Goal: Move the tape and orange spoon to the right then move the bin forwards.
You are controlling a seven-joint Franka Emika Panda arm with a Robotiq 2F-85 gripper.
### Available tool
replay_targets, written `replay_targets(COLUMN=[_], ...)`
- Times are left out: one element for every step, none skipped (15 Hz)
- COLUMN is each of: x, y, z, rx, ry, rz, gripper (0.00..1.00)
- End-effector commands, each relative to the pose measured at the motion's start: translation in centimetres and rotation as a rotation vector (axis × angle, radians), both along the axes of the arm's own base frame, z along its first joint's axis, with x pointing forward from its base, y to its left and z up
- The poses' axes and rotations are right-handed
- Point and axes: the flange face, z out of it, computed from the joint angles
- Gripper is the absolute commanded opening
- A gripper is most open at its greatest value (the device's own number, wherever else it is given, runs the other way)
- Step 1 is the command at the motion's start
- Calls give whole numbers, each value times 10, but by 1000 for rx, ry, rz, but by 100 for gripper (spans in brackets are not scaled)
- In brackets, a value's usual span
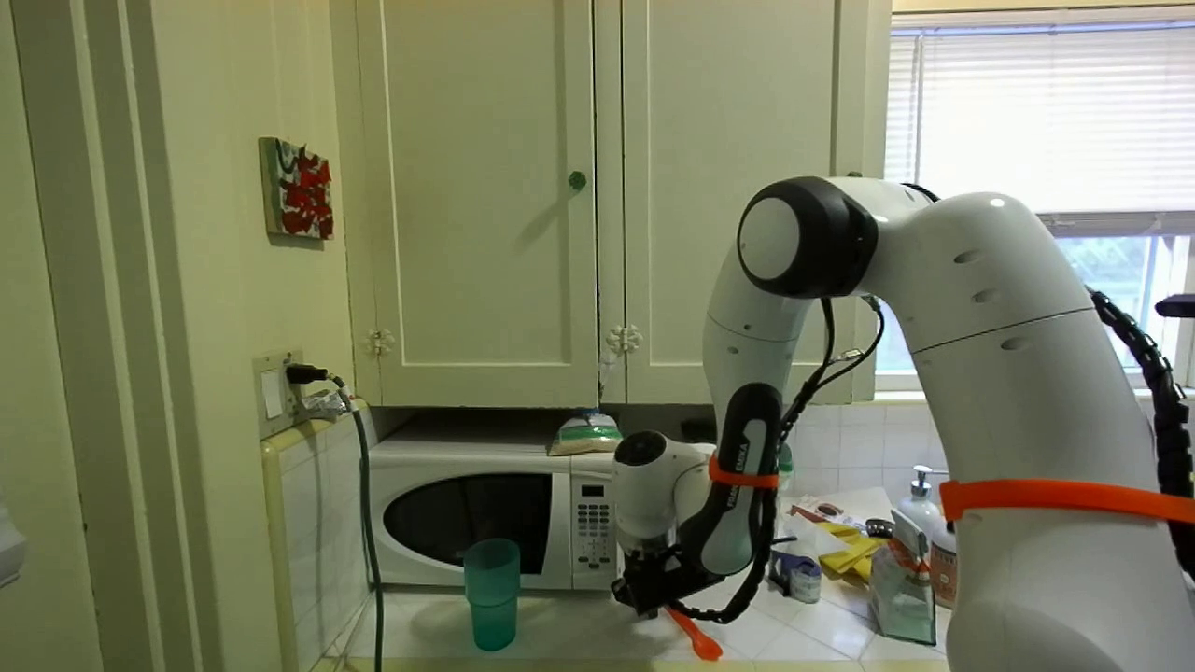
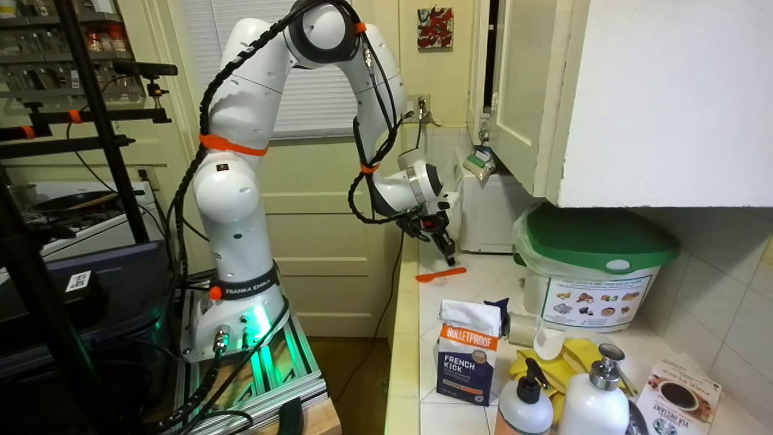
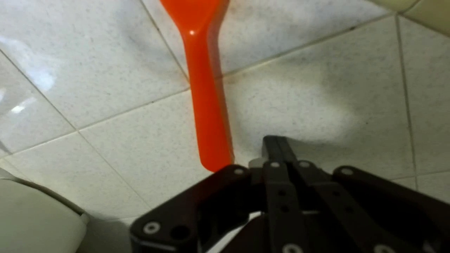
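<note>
The orange spoon (image 1: 695, 637) lies flat on the tiled counter in both exterior views (image 2: 442, 275). In the wrist view the spoon (image 3: 205, 105) runs upward, with its handle end near my gripper (image 3: 276, 138). My gripper is shut and empty, its fingertips together just beside the handle end, apart from it. In the exterior views the gripper (image 2: 450, 261) points down close above the counter (image 1: 646, 611). The bin (image 2: 586, 260), pale with a green lid, stands at the back; my arm mostly hides it in an exterior view. A purple and white roll-like thing (image 1: 801, 581) may be the tape; I cannot tell.
A teal cup (image 1: 492, 597) stands before the microwave (image 1: 467, 518). A coffee bag (image 2: 466, 356), yellow gloves (image 2: 574, 356) and pump bottles (image 2: 595, 399) stand or lie farther along the counter. Cabinets (image 1: 485, 205) hang above. The counter's front edge (image 2: 406, 350) is near the spoon.
</note>
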Motion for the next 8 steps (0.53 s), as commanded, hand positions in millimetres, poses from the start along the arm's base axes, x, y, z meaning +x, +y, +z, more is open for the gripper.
replay_targets(x=[-14,-17,-20,-24,-27,-30,-33,-36], y=[-15,-20,-23,-25,-27,-29,-31,-34], z=[-20,-20,-21,-22,-22,-22,-22,-19], rx=[40,45,50,52,55,55,54,52], ry=[36,37,39,47,52,57,61,58], rz=[-18,-28,-33,-42,-49,-57,-67,-75], gripper=[0,0,0,0,0,0,0,0])
